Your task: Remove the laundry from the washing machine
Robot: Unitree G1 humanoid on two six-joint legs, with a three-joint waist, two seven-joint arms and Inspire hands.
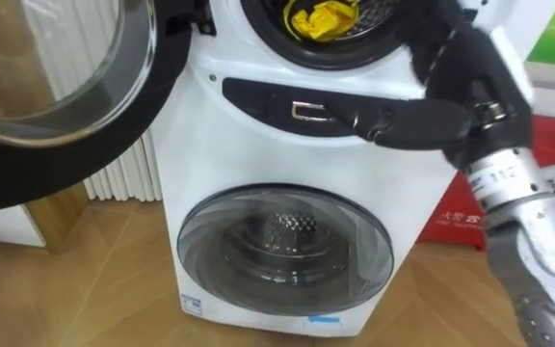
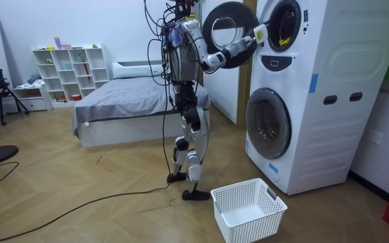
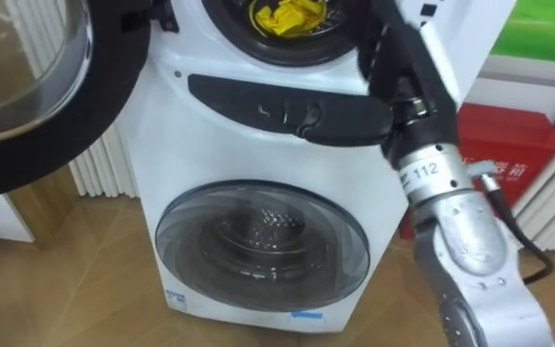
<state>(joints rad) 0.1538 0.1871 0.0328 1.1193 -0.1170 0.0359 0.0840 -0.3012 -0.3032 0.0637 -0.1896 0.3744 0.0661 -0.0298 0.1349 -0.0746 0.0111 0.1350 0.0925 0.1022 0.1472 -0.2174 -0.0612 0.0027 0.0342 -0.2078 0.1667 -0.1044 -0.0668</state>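
Standing at the white washing machine (image 2: 302, 88), the robot faces its front, per the room view. White laundry basket (image 2: 248, 210) sits on the wood floor near its feet, just in front of the machine. Upper round door (image 1: 66, 87) is swung wide open to the robot's left. Yellow clothes (image 1: 324, 17) lie bunched inside the upper drum, low in the opening, with nothing holding them. Right hand (image 1: 465, 92) is raised at the drum's lower right rim. Its fingers are spread and relaxed, grasping nothing. Thumb lies across the dark control strip (image 1: 277, 101); the other fingers reach up toward the rim, apart from the clothes. Lower door (image 1: 285, 246) is closed, its drum visible through the glass. Bed (image 2: 127, 104) stands behind the robot.
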